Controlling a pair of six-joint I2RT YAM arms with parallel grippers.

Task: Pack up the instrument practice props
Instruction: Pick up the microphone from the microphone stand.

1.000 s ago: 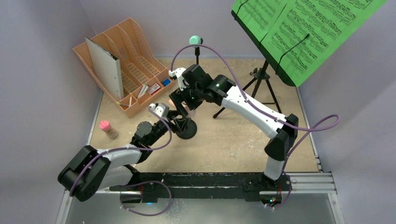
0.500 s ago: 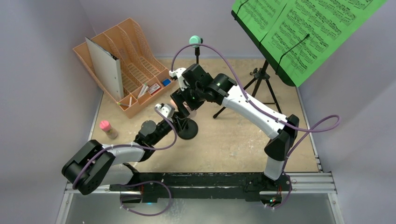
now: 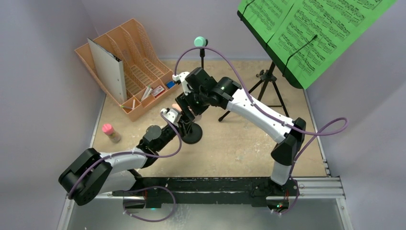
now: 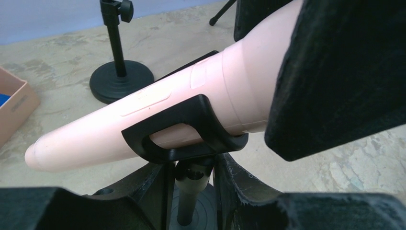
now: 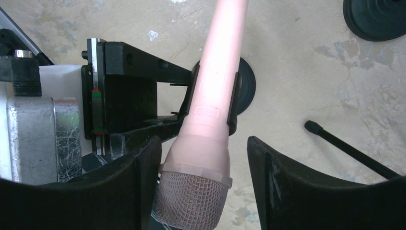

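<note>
The pink microphone (image 5: 210,96) lies tilted in the black clip (image 4: 191,120) on top of a short clip pole (image 4: 186,201). In the top view this is near the centre of the table (image 3: 239,148). The mesh head points to the bottom of the right wrist frame. The right claw (image 5: 203,158) stands partly open astride that head. Its finger at the left of the frame sits close against the head, and the one at the right shows a clear gap. The left claw (image 4: 191,196), at the bottom of its own frame, stands narrow on either side of the pole just under the clip. I cannot tell whether its pads press the pole. The second clip pole (image 4: 117,57) carries the teal microphone (image 3: 200,42) at the upper centre of the top view.
</note>
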